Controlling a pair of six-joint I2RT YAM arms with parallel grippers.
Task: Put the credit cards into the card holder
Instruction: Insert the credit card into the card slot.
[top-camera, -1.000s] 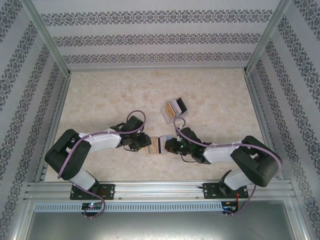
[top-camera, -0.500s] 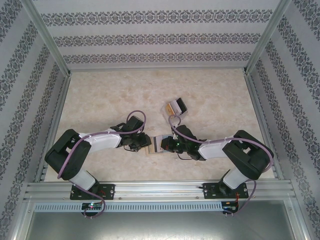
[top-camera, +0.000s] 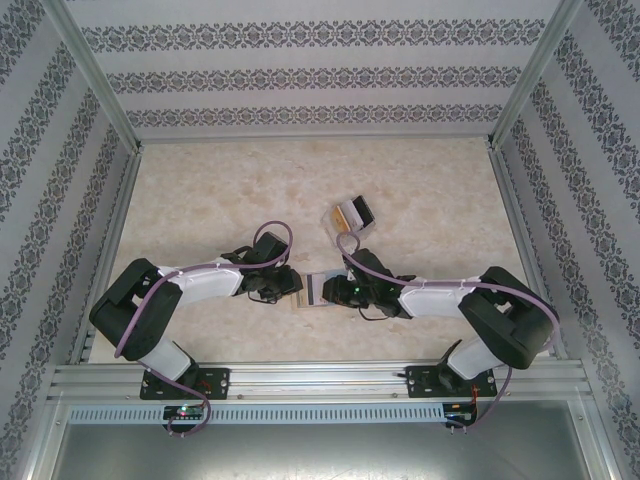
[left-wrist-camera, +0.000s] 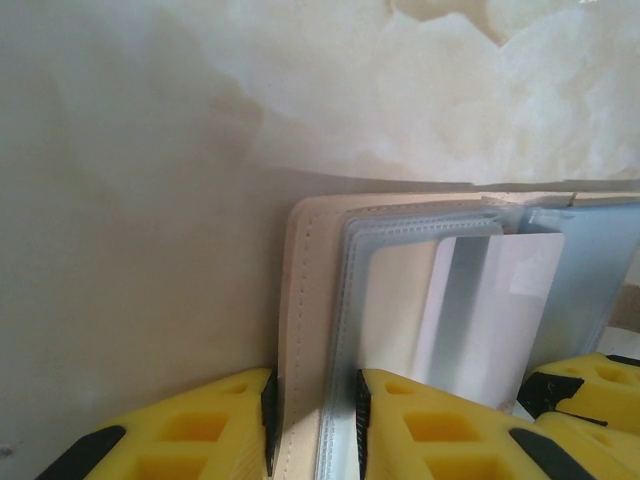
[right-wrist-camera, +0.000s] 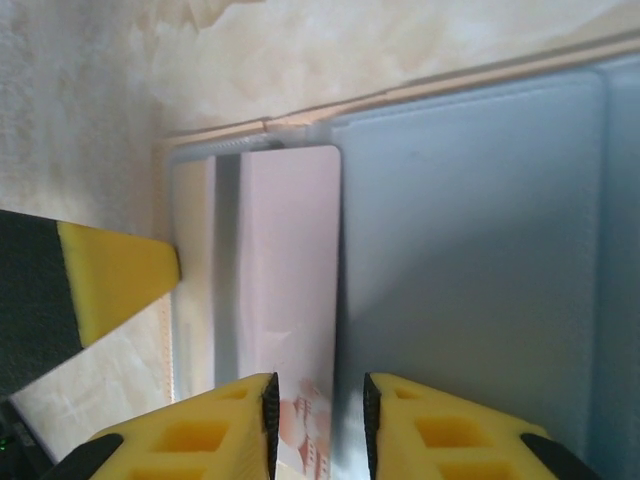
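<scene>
1. At lower centre of the overhead view, the left hand (top-camera: 293, 283) and right hand (top-camera: 333, 291) meet over the open card holder (top-camera: 314, 291), which lies on the marbled tabletop (top-camera: 200, 200).
2. Seen from the left wrist, the left hand (left-wrist-camera: 315, 385) is closed to a narrow gap on the card holder (left-wrist-camera: 305, 300), its yellow fingers (left-wrist-camera: 210, 420) pinching the tan stitched cover and the edge of a clear sleeve.
3. A white card (left-wrist-camera: 495, 320) sits partly inside a sleeve at right of that frame.
4. Seen from the right wrist, the right hand (right-wrist-camera: 318, 385) has its fingers slightly parted and grips nothing; the white card (right-wrist-camera: 295, 250) lies flat beneath them, beside the holder's greyish inside (right-wrist-camera: 470, 250).
5. Above and to the right of the hands in the overhead view, a clear plastic box (top-camera: 338, 232) holds more credit cards (top-camera: 348, 214), orange-yellow and black.
</scene>
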